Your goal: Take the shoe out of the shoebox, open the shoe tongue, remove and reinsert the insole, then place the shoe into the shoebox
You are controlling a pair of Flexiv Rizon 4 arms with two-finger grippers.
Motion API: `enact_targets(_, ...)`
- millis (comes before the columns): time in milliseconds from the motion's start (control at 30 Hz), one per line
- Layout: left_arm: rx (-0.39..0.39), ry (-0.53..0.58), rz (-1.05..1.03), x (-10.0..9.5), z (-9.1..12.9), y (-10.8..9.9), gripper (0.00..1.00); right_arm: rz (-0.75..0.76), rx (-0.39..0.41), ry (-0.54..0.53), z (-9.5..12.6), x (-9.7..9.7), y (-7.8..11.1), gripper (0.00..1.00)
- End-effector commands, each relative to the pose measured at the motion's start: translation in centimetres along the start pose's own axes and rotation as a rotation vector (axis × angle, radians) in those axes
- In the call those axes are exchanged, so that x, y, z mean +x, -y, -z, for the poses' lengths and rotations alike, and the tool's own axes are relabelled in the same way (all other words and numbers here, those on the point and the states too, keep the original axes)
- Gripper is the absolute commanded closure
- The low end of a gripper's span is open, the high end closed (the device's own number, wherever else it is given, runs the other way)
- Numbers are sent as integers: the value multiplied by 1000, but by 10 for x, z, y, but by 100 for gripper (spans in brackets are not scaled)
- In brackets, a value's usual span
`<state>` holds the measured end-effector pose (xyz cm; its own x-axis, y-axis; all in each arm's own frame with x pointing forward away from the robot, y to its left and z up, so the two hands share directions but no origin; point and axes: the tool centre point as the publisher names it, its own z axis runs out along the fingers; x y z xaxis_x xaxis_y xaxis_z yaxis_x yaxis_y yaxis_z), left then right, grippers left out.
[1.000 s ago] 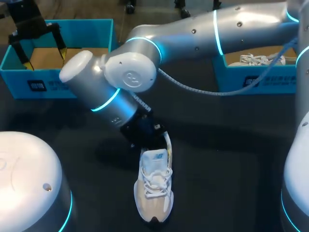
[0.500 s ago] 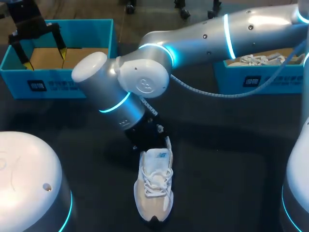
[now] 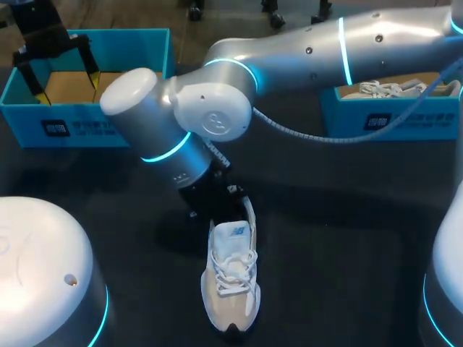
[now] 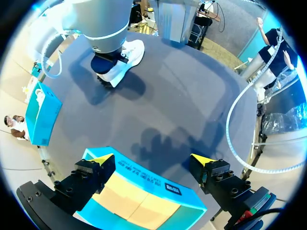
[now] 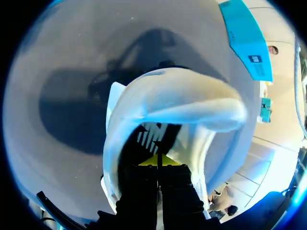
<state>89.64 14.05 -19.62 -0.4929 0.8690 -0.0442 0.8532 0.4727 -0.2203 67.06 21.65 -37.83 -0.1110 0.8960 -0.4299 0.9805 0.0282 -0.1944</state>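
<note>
since my right pincer (image 5: 157, 161) sits tips-together inside the heel of the shoe (image 3: 230, 282) mid-worktop (image 3: 340, 238), with the left pincer (image 4: 153, 160) apart over the box (image 4: 139, 171), i'd open the right one next, inside the shoe, as the insole isn't gripped yet.

The shoe (image 3: 230, 278), white and beige with its laces tied, stands upright on its sole at mid-counter (image 3: 347, 238), toe toward the near edge. The shoebox (image 3: 79, 126) — teal, open-topped, brown inside — sits far left.
</note>
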Motion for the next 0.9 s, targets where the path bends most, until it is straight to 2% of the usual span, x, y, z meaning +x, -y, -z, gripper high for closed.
enact_targets(33,1,-3,-1,0,0,-1,0,-22,2,-11,15,-13,4,100)
enact_targets(333,1,-3,-1,0,0,-1,0,6,54,-73,19,-26,-1,100)
enact_targets(433,1,-3,-1,0,0,-1,0,72,74,-157,17,-31,-3,100)
enact_targets(467,1,-3,-1,0,0,-1,0,78,70,-155,17,-30,-4,77)
enact_targets(500,1,-3,-1,0,0,-1,0,87,76,-157,18,-29,-5,69)
enact_targets(767,1,-3,-1,0,0,-1,0,105,70,-159,24,-13,1,69)
enact_targets(900,1,-3,-1,0,0,-1,0,106,70,-139,32,-10,7,56)
